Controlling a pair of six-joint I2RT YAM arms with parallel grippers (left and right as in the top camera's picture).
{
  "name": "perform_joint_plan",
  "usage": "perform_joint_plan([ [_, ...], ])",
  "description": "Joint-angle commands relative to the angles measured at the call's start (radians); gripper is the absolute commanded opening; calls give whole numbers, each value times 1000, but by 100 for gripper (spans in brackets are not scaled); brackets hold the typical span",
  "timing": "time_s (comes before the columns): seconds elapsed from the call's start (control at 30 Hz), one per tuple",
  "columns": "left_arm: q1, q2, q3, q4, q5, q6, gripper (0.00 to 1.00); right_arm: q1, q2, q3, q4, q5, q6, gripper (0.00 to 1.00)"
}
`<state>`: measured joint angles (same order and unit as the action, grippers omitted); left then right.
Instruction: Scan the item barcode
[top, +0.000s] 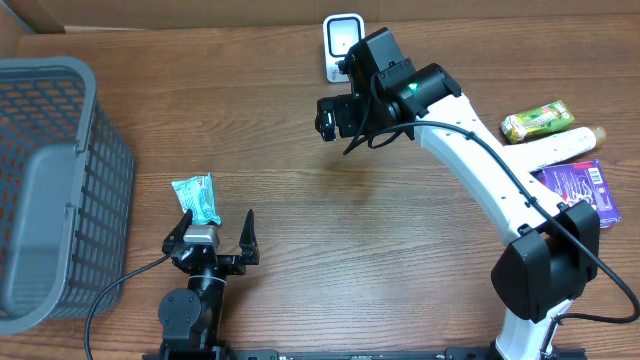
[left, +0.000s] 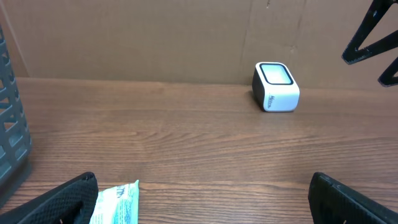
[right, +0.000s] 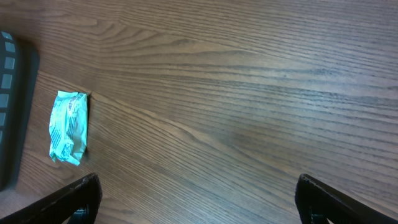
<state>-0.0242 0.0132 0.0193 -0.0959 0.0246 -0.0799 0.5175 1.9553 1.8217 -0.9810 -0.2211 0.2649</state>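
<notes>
You hold nothing yet, so I think picking up is the first step. The teal packet (top: 194, 198) lies flat on the surface (top: 340, 250), well away from the scanner (top: 343, 42). Its long side runs front to back, and its far end points at the back edge where the scanner stands. Your left hand (top: 217, 222) waits at its near end, fingers wide apart. Your right hand (top: 333, 116) hangs near the scanner, fingers also apart. Next, the left hand should squeeze the packet across its short side.

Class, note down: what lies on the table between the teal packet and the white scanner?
Nothing: only bare wooden tabletop separates the teal packet and the white scanner, clearest in the overhead view.
</notes>
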Motion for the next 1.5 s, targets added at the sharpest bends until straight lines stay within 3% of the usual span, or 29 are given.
perform_joint_plan([
  [0.0, 7, -9, -6, 3, -6, -18, 99, 0, -17, 10, 4, -5, -5, 100],
  [0.53, 7, -9, -6, 3, -6, -18, 100, 3, -16, 10, 9, -69, -5, 100],
  [0.93, 7, -9, -6, 3, -6, -18, 100, 98, -6, 10, 57, -8, 1, 100],
  [1.3, 7, -9, -6, 3, -8, -18, 100, 201, 120, 16, 259, -53, 78, 99],
  [1.47, 7, -9, -6, 3, -8, -18, 100, 254, 160, 114, 291, -48, 78, 99],
])
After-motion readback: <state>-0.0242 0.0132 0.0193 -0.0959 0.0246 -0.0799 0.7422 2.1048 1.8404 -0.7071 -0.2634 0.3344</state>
